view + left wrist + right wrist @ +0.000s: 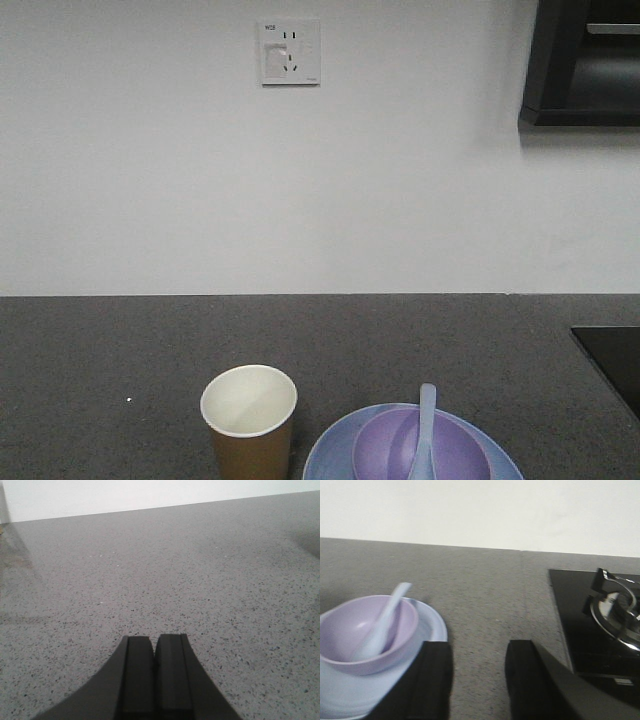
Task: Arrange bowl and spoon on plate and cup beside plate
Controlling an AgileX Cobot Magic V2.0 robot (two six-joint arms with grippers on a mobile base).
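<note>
My left gripper (155, 680) is pinched together, holding nothing; my right gripper (479, 680) is partly open and bare. The spoon (424, 432) rests in the bowl (420, 450) on the plate (330, 450), cup (249, 420) beside. It looks finished.

No legible text; wall socket (290, 52) marking too small.

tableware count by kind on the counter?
bowl: 1
spoon: 1
plate: 1
cup: 1
Total: 4
</note>
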